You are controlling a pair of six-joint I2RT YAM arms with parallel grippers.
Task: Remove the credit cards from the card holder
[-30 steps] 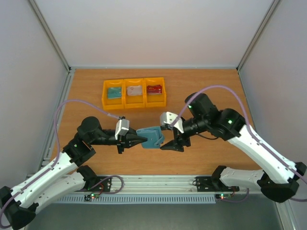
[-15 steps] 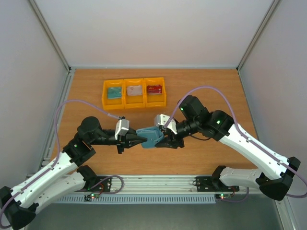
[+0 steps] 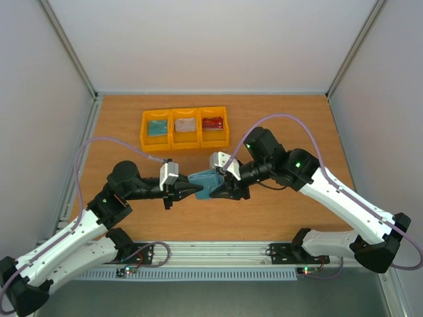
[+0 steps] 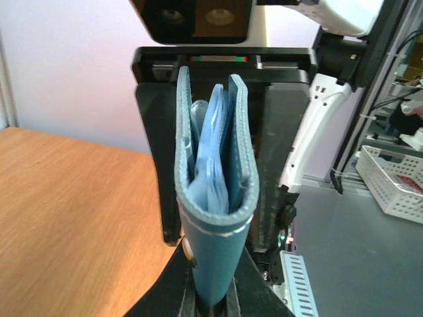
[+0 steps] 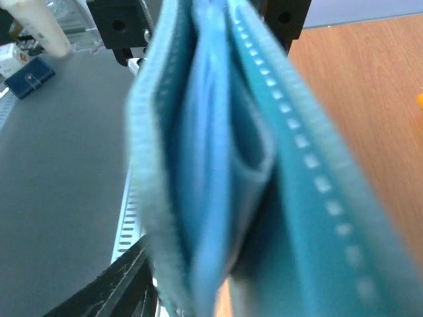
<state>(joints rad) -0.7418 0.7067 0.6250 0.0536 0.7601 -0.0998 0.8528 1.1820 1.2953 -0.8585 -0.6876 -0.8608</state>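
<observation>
Above the wooden table (image 3: pixel 297 119), stitched teal card holder (image 4: pixel 215 218) pinched in left gripper (image 4: pixel 210 298); right gripper (image 3: pixel 219 187) astride it, hold unclear.

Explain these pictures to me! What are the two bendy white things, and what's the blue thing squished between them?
They are two robot arms mounted on a metal rail at the front edge of a wooden table. The big picture looks down from above. The other two come from little cameras on the arms' wrists, so everything looks very close. On the table sit three yellow bins, each with a card inside. The left end effector, the pinching part, is shut on a teal card holder. The right end effector has a finger on each side of it; I can't tell if it squeezes.
</observation>
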